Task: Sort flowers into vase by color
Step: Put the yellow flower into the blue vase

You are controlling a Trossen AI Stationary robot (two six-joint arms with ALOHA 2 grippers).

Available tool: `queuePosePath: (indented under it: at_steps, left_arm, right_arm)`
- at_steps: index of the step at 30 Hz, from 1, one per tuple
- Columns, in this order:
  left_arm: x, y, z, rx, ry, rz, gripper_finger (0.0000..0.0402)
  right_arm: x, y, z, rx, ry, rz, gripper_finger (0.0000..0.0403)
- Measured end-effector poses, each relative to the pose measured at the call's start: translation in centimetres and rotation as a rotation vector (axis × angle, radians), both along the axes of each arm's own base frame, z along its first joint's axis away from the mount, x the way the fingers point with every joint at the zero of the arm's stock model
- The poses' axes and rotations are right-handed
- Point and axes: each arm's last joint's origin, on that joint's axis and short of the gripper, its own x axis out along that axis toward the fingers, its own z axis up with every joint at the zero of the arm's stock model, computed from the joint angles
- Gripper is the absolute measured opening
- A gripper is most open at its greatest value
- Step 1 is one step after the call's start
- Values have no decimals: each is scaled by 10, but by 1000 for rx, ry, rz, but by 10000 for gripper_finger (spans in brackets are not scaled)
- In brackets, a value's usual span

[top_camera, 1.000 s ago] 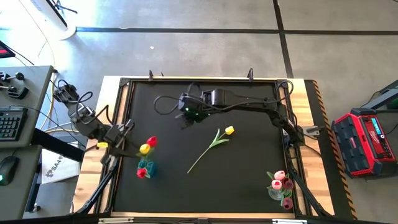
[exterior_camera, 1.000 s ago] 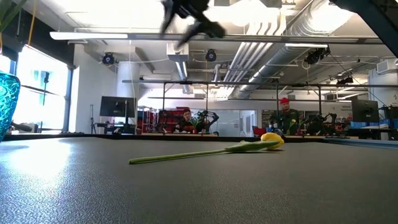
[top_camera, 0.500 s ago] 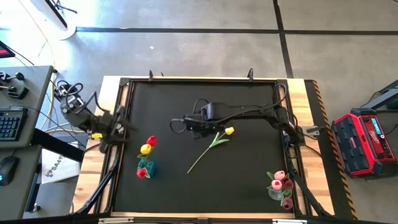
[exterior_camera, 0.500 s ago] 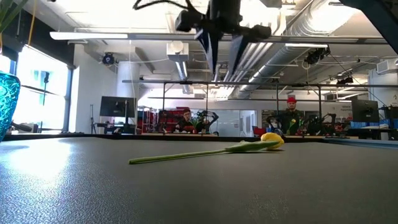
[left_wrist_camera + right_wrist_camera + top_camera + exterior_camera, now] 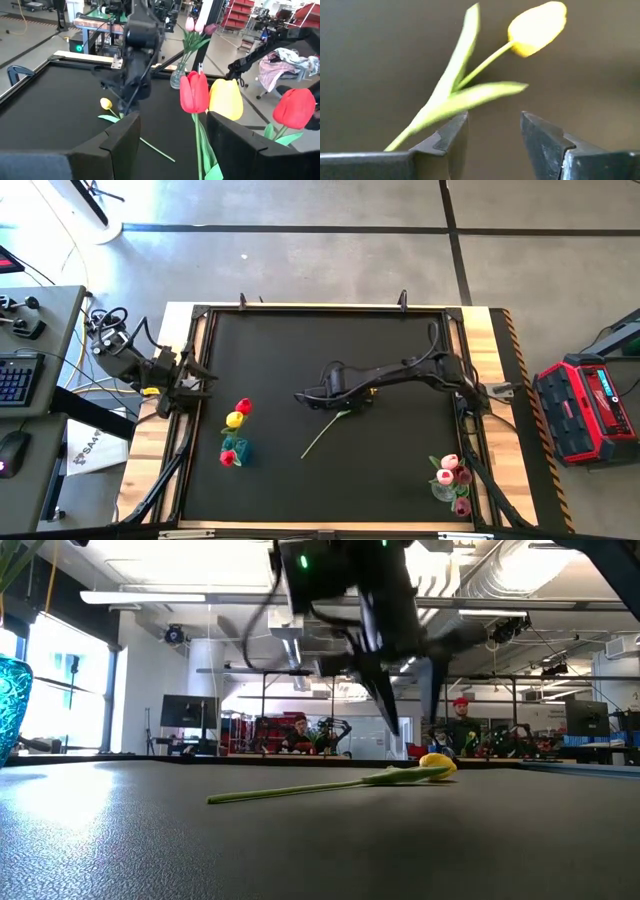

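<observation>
Yellow tulip [image 5: 536,26], right gripper [image 5: 492,131] now lower.

Loose yellow tulip [image 5: 340,418] lies flat on the black mat, thin green stem with two leaves under the right gripper [image 5: 352,396], bud just beyond, fingers parted just above the leaves, not touching. Red and yellow tulips [image 5: 238,414] stand in a blue vase [image 5: 236,450] just ahead of the left gripper [image 5: 196,377]. Pink tulips [image 5: 450,471], maybe four, stand in a clear vase [image 5: 441,491], well apart from both.

Grey concrete floor [image 5: 300,250] with dark tape lines, red toolbox [image 5: 588,408], bright window [image 5: 70,690], ceiling ducts [image 5: 470,585]
</observation>
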Motion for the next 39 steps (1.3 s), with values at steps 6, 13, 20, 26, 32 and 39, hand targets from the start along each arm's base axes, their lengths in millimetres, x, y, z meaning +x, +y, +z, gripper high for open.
queuePosePath:
  at_steps: [6,13,20,26,32,39]
  left_arm:
    - [0,0,0,-29,3,1,216]
    - [0,-1,0,-55,15,-17,216]
    - [-1,-2,-1,-81,31,-44,216]
    - [-1,-1,-2,-75,36,-41,215]
    - [-1,-1,-2,-74,35,-37,215]
    - [-1,-1,-2,-100,40,-33,215]
  right_arm:
    - [-1,-16,-28,-29,-38,-131,167]
    - [0,-23,-39,-54,-88,-197,167]
    - [-5,-21,-43,-47,-44,-230,166]
    - [-12,-23,-41,-182,10,-272,149]
    - [-13,-28,-40,-205,19,-268,103]
    - [-14,-26,-40,-184,32,-271,81]
